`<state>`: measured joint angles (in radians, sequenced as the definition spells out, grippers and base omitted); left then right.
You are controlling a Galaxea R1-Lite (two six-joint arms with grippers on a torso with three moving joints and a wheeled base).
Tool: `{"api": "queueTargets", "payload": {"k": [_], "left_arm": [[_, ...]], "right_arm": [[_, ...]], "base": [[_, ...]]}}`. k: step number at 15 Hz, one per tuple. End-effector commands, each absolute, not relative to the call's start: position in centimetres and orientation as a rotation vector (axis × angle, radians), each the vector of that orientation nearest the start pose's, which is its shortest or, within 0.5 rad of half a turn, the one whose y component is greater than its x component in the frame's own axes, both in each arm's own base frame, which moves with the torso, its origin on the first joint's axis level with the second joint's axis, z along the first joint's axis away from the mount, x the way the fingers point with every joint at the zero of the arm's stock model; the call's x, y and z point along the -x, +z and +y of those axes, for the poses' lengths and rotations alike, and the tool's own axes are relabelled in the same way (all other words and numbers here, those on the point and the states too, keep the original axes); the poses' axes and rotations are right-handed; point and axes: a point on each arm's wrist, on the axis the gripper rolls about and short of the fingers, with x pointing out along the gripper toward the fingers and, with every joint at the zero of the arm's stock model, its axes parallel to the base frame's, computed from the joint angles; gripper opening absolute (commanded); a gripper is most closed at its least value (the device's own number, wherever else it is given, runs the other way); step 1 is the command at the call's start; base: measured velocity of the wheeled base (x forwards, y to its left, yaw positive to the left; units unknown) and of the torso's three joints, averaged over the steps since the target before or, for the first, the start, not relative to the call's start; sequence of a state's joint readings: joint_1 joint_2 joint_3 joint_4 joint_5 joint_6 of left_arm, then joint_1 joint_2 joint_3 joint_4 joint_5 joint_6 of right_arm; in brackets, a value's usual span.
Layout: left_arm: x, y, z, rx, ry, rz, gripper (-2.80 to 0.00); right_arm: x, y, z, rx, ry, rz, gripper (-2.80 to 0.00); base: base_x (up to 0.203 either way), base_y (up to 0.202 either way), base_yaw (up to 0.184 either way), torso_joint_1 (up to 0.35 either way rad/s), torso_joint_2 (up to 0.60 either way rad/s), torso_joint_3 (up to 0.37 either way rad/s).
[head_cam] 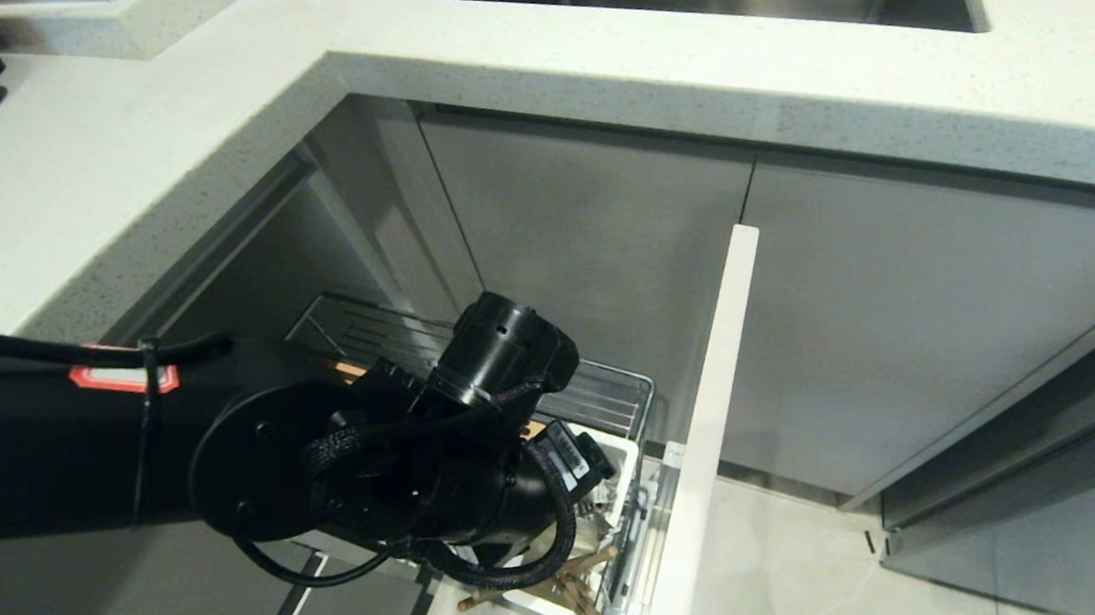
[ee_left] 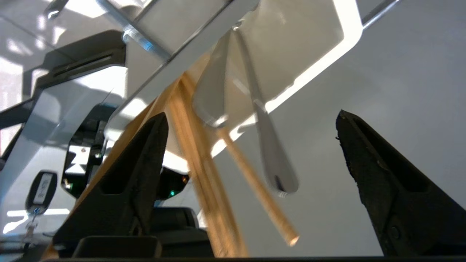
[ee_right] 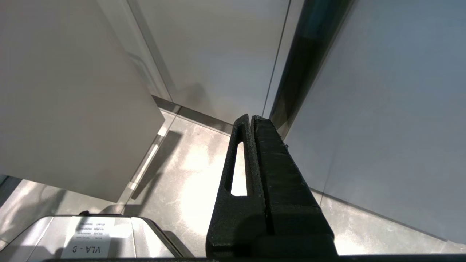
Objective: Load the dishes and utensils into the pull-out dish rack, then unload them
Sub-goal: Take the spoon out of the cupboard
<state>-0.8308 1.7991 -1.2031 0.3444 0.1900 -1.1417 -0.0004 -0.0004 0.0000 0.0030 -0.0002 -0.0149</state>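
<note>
Left wrist view shows my left gripper (ee_left: 251, 153) spread wide, empty, around the chopsticks (ee_left: 204, 160) and spoon (ee_left: 271, 153) in the rack's cup (ee_left: 327, 54); light, probably slick, so I'd pinch handles together.

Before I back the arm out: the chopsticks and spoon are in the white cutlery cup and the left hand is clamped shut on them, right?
Not quite. The left wrist view shows the left hand open, gripping nothing; the chopsticks and spoon stand in the white cutlery cup.
</note>
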Motion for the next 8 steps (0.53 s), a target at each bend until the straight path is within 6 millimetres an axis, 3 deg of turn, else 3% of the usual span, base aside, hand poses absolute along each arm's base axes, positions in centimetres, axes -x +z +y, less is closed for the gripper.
{"api": "queueTargets", "payload": {"k": [1, 8], "left_arm": [[-22.1, 17.1, -23.26, 0.576, -0.037, 1.029, 0.0], [-22.8, 17.21, -23.75, 0.581, -0.036, 1.022, 0.0]], "right_arm": [[2.28, 7.52, 0.0, 0.017, -0.002, 0.003, -2.8], [2.28, 7.52, 0.0, 0.015, 0.0, 0.003, -2.8]], "base": [[0.0, 0.0, 0.0, 0.0, 0.0, 0.0], [0.0, 0.0, 0.0, 0.0, 0.0, 0.0]]}}
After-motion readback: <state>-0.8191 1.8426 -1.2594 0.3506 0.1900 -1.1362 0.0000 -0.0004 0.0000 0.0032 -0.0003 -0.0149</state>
